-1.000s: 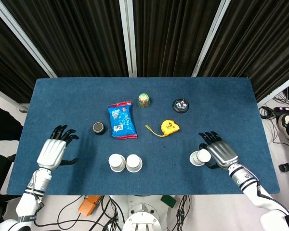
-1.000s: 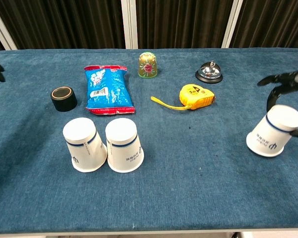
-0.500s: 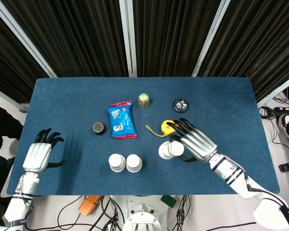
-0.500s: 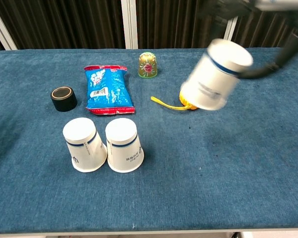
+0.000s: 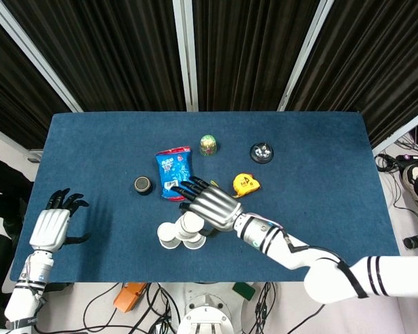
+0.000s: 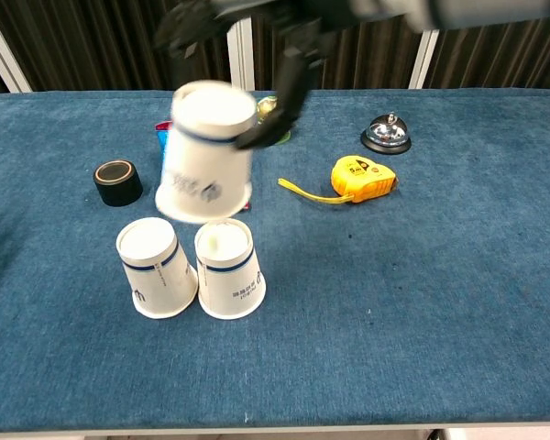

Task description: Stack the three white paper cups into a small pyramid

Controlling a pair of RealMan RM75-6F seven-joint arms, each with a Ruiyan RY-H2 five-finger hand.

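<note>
Two white paper cups stand upside down, side by side, near the table's front edge: the left cup [image 6: 156, 268] [image 5: 168, 235] and the right cup [image 6: 229, 269] [image 5: 194, 240]. My right hand [image 5: 210, 202] [image 6: 266, 37] holds the third white cup [image 6: 205, 152] [image 5: 189, 222] upside down in the air, just above the pair and a little tilted. My left hand [image 5: 51, 226] hovers over the table's front left corner with fingers spread, holding nothing. It does not show in the chest view.
Behind the cups lie a blue snack bag [image 5: 173, 170], a black round cap [image 5: 143, 184], a yellow tape measure [image 5: 245, 184], a green dome-shaped object [image 5: 208, 144] and a silver bell [image 5: 261, 152]. The table edge [image 5: 125, 277] runs close in front of the cups.
My right hand has carried the third cup from the table's right side leftward to just above the two standing cups. My left hand has drawn back toward the left edge.
</note>
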